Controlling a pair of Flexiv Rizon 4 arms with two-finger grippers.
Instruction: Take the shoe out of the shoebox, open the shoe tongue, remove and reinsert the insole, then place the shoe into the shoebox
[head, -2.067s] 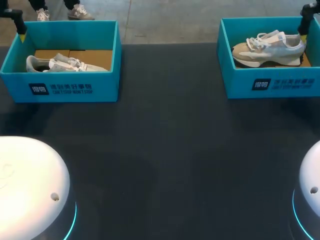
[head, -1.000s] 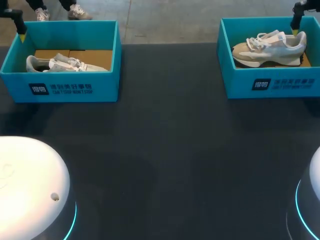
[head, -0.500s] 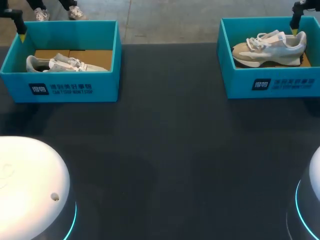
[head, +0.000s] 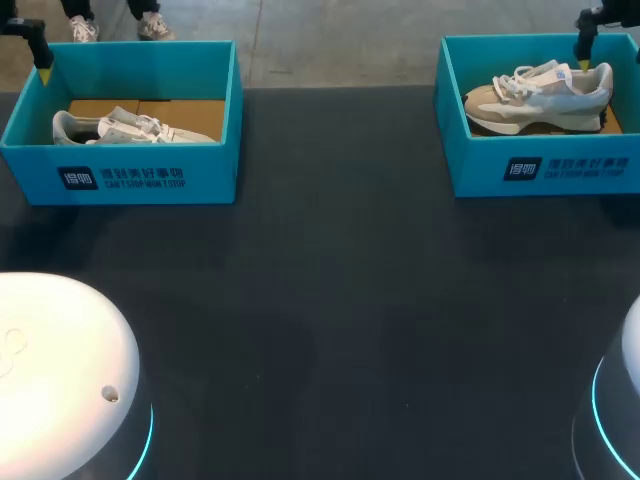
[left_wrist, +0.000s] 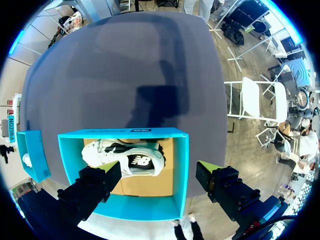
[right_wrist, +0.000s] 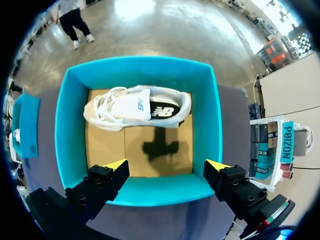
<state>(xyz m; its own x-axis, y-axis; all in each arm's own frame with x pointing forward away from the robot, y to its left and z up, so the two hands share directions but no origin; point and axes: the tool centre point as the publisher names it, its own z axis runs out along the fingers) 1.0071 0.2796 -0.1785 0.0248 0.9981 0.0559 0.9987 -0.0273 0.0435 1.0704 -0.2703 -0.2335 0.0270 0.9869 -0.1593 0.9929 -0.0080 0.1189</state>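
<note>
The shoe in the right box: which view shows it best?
The right wrist view: it looks straight down on the shoe, so the whole shoe shows inside the blue box. The head view shows the shoe at a slant, far across the table. The left wrist view shows only a small white bit.

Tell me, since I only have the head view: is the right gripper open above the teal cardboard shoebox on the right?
Observer: Yes. The right wrist view shows the right gripper open, yellow tips spread wide above the teal cardboard shoebox, touching nothing.
Operator: And the other arm's?
Observer: The left gripper is open too in its wrist view, hanging over one wall of the other teal shoebox; the white and black sneaker lies ahead of it.
</note>
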